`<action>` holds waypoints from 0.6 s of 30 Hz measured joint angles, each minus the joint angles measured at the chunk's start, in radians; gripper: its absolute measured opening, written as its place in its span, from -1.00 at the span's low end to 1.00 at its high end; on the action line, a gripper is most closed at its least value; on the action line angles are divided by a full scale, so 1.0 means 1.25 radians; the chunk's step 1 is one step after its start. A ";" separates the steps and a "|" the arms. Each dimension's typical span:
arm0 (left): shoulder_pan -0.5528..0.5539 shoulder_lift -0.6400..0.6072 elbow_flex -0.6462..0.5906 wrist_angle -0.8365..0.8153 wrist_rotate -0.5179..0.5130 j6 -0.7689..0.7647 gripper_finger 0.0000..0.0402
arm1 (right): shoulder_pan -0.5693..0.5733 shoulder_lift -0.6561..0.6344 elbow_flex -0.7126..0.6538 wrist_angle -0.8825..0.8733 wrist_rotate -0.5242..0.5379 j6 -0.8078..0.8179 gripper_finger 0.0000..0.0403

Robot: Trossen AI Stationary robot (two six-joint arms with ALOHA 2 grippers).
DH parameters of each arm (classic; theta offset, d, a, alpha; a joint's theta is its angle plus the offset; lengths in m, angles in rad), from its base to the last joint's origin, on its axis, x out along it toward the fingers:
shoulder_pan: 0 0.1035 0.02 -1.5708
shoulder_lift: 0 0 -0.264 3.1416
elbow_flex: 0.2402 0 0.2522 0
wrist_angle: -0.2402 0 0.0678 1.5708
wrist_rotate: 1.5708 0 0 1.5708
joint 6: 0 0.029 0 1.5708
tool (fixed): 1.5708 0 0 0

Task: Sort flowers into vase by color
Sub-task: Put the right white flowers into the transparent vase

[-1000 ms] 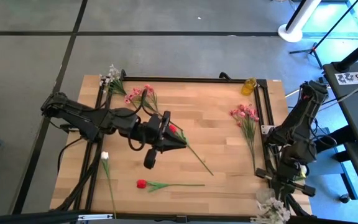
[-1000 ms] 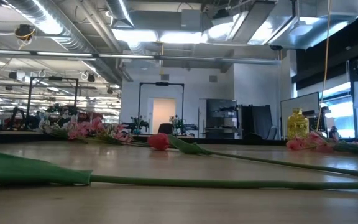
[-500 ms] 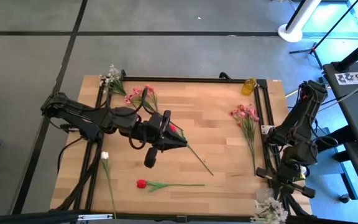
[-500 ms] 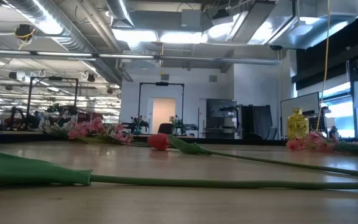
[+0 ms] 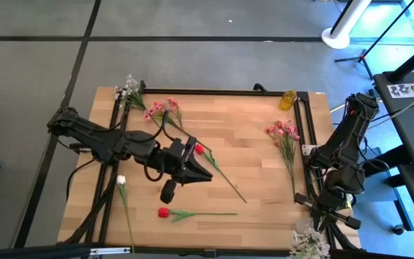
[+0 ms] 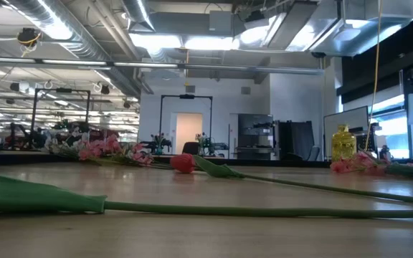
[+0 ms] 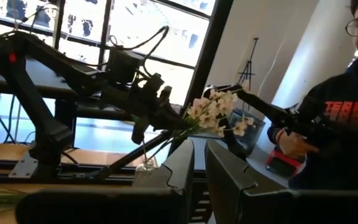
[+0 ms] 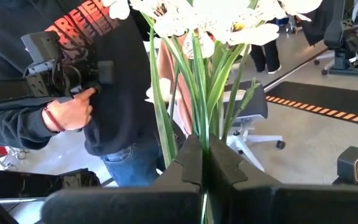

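Left gripper (image 5: 205,175) is seen over the middle of the table (image 5: 257,137), fingers drawn almost together with nothing visibly between them, just beside a red tulip (image 5: 199,149) whose stem runs out toward the table's centre. Right gripper (image 5: 320,221) is held over the table's right near corner, pincer clamped on the stems of a bunch of white flowers (image 8: 210,15); a person (image 8: 98,74) is seen beyond. Loose on the boards are noted a second red tulip (image 5: 164,212), a white tulip (image 5: 121,180), two pink sprays (image 5: 162,108) (image 5: 282,131), a tiny-white spray (image 5: 129,89) and a yellow bottle (image 5: 287,99)
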 joint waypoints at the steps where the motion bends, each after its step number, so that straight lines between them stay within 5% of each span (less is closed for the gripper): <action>1: 0.000 0.000 0.000 0.000 0.000 0.000 -0.82 | 0.000 0.001 0.000 -0.001 0.000 0.000 -0.99; 18: 0.018 0.000 0.000 -0.007 -0.002 0.005 -0.82 | 0.000 0.026 -0.001 -0.123 -0.058 -0.004 -0.99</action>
